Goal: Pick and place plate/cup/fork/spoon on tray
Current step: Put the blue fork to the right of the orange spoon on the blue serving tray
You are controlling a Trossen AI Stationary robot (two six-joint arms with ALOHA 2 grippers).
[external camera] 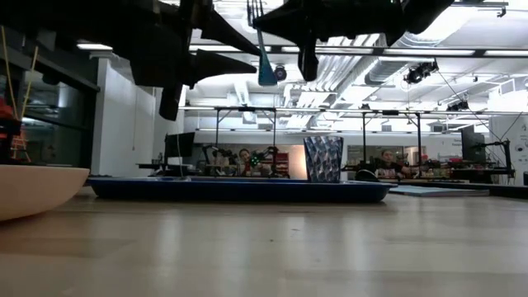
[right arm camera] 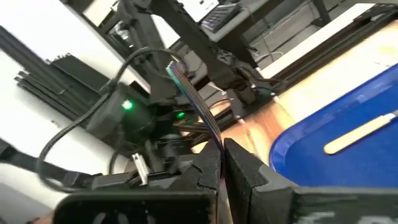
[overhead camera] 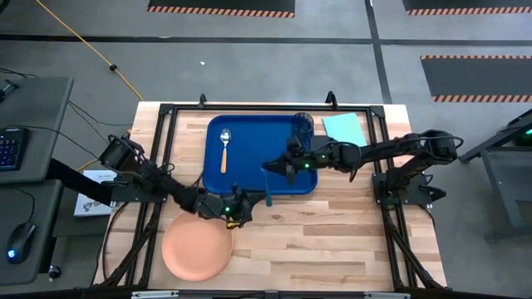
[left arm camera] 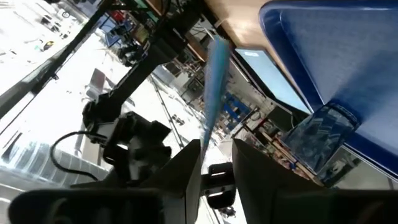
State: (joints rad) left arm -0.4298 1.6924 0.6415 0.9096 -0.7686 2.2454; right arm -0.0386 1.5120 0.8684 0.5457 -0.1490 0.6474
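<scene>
The teal fork [overhead camera: 268,191] is in the air above the near rim of the dark-blue tray [overhead camera: 249,178], between my two grippers. My right gripper [overhead camera: 274,166] is shut on the fork's far end. My left gripper [overhead camera: 243,214] is slightly open at the fork's near end, which shows rising out of its finger gap in the left wrist view [left arm camera: 213,87]. The spoon [overhead camera: 224,147] lies flat on the tray. The blue cup [overhead camera: 303,124] stands in the tray's far right corner. The peach plate [overhead camera: 197,245] rests on the table at the near left. My right gripper pinches the fork between its two fingers near its far end [right arm camera: 217,140]. The fingers come in level from the table's right and lie across the fork. The fork is lifted clear and reaches toward the table's near edge. My left gripper's fingers [left arm camera: 186,168] stand beside the fork's near end; I cannot tell whether they touch it.
A light-teal flat sheet [overhead camera: 343,127] lies right of the tray at the far edge. Black frame rails [overhead camera: 166,112] run around the tabletop. Bare wood [overhead camera: 332,241] lies near and right of the tray. People sit in the room behind [external camera: 388,161].
</scene>
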